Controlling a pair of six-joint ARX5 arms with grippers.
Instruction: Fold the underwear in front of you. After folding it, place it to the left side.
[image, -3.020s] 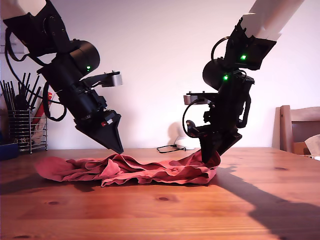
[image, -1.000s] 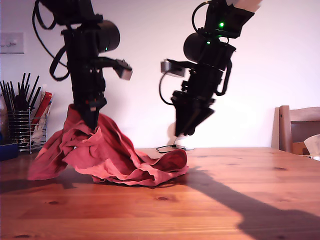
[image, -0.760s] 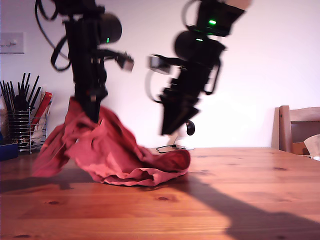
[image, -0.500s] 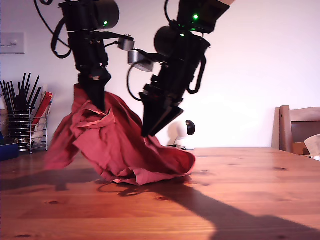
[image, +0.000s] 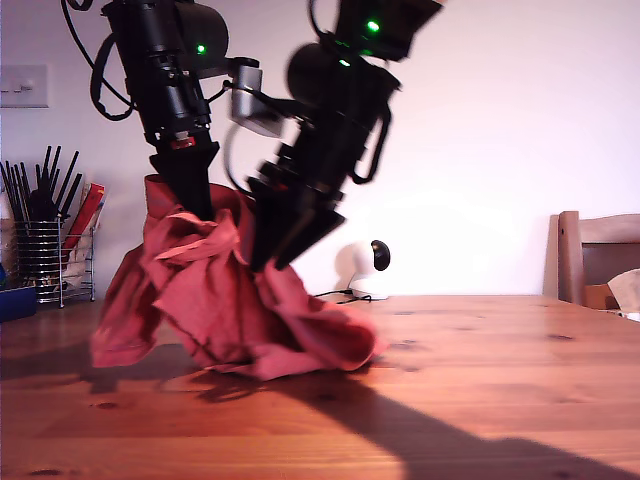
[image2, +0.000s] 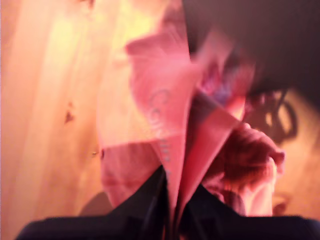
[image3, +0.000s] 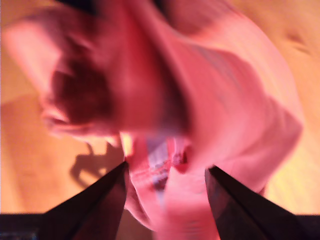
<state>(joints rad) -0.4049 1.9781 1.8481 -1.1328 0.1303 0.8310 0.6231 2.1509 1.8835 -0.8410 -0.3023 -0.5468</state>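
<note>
Now lower against the lifted underwear, my second end effector spread wide; first end effector upright, pinching cloth.

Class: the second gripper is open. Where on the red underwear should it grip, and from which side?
Probably the raised fold of the underwear just below my second gripper, coming down from above on the exterior view's right; my first gripper holds the peak, so that flank hangs free.

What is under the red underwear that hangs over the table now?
Under the underwear I see only the wooden table and a dark shadow. My first gripper holds the top edge up; the lower folds rest on the wood and cover whatever lies beneath them.
</note>
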